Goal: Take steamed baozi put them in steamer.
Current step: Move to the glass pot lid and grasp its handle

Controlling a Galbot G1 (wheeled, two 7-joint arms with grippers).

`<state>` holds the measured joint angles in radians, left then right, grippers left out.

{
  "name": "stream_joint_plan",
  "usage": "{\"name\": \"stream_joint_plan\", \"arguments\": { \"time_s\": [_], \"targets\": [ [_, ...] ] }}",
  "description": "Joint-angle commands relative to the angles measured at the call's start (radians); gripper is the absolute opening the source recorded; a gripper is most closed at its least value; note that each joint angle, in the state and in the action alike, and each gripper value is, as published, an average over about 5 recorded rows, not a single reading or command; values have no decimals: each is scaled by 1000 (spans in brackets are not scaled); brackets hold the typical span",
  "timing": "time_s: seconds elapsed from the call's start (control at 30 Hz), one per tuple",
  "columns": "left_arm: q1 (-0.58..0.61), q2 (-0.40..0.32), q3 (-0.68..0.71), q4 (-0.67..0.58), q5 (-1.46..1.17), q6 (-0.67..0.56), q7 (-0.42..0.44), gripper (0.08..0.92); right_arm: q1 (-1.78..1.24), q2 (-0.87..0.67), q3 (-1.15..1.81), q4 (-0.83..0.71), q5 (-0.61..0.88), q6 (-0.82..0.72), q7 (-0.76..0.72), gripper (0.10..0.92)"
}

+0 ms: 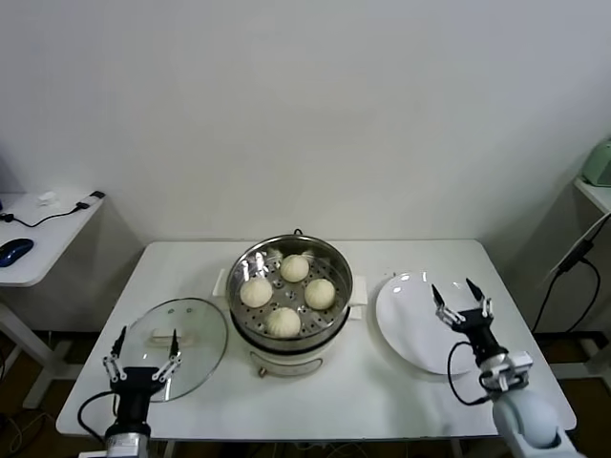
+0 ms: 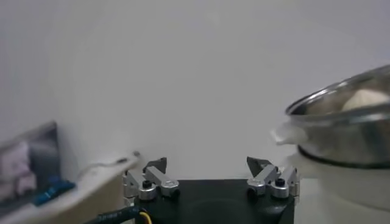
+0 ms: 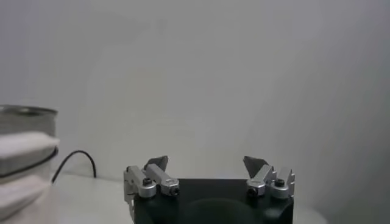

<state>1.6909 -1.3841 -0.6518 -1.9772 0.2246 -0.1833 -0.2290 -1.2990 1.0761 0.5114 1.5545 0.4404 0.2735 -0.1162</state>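
Observation:
Several cream-white steamed baozi [image 1: 286,294] lie on the perforated tray inside the shiny round steamer [image 1: 335,260] at the table's middle. In the left wrist view the steamer [image 2: 341,131] rises close by, with one baozi [image 2: 365,98] showing over its rim. My left gripper [image 1: 146,343] hangs open and empty over the glass lid, left of the steamer. Over the white plate on the right, my right gripper [image 1: 458,292] also stands open with nothing in it. Both wrist views show wide, empty jaws: left gripper [image 2: 210,163], right gripper [image 3: 207,162].
A round glass lid [image 1: 191,334] lies flat at the front left of the white table [image 1: 382,401]. A flat white plate [image 1: 406,324] sits right of the steamer. A side desk with a mouse [image 1: 14,252] stands far left; a black cable [image 1: 563,272] hangs at the right.

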Motion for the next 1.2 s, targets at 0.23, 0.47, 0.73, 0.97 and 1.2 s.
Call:
{"name": "stream_joint_plan", "arguments": {
  "time_s": [0.23,0.47,0.73,0.97,1.2],
  "targets": [
    [-50,117,-57,292,850,16,-247,823,-160,225,82,16,-228,-5,57,823],
    [-103,143,-38,428,1011,94,-239,823,-143,230,67,51,-243,-58,71,823],
    [-184,119,-21,505,1061,114,-244,823,-139,230,66,66,-255,-67,73,823],
    [-243,97,1,502,1052,132,-220,823,-155,229,74,66,-258,-68,70,823],
    [-304,92,29,525,1013,145,-181,823,-173,232,90,64,-258,-63,66,823]
  ]
}}
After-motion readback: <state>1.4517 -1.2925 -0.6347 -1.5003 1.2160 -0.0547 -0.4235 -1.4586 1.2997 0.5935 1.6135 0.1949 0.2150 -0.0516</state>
